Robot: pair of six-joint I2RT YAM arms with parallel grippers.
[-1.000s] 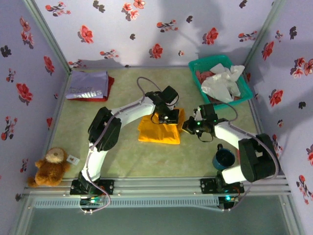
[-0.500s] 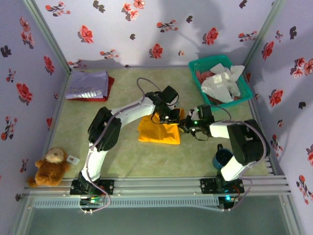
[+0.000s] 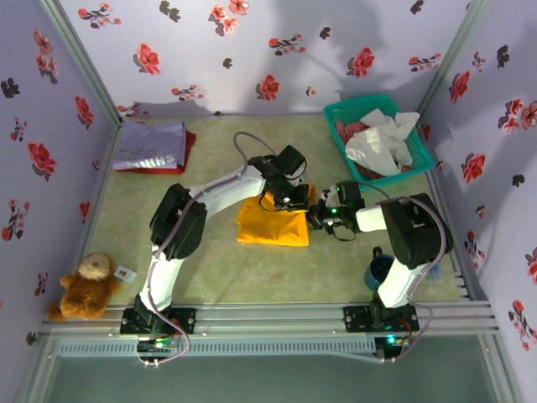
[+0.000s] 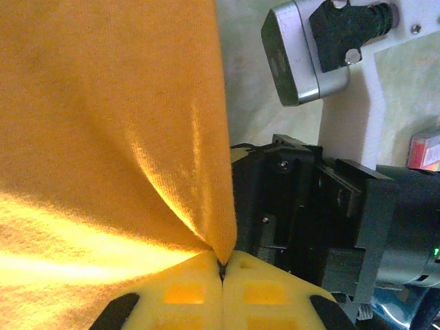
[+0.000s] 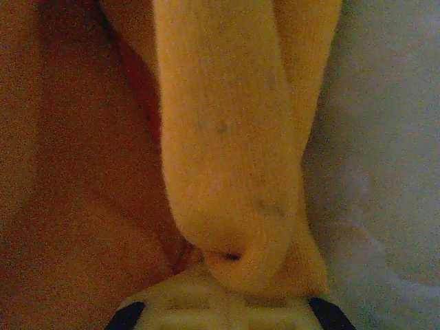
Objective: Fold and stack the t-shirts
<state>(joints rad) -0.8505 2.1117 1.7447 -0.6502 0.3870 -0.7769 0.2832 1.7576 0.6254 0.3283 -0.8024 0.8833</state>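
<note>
Looking down from the top camera, the orange shirt [image 3: 268, 227] sits about mid-table as a folded rectangle. Its long axis runs left to right, roughly parallel to the near edge. Its far right corner is bunched up where both arms meet.

The left gripper [image 3: 286, 200] is on the shirt's far edge. In its wrist view the left gripper [image 4: 222, 269] has its yellow fingertips [image 4: 184, 292] pressed together, with a peak of the orange shirt [image 4: 103, 137] pinched between them. The cloth fans out and away from the tips.

The right gripper [image 3: 317, 217] is at the shirt's right edge, just beside the left one. Up close, the right gripper [image 5: 230, 302] looks closed on a rolled fold of the orange shirt [image 5: 234, 165], with the roll butting right up against the pads.

The lavender shirt [image 3: 151, 145] lies on top of a red shirt [image 3: 190, 141] in the far left corner. A teal basket [image 3: 425, 156] in the far right corner holds a crumpled white shirt [image 3: 382, 141] and a reddish shirt [image 3: 346, 129]. A teddy bear [image 3: 84, 285] sits at the near left corner, and a blue cup [image 3: 383, 270] is near the right arm's base.
</note>
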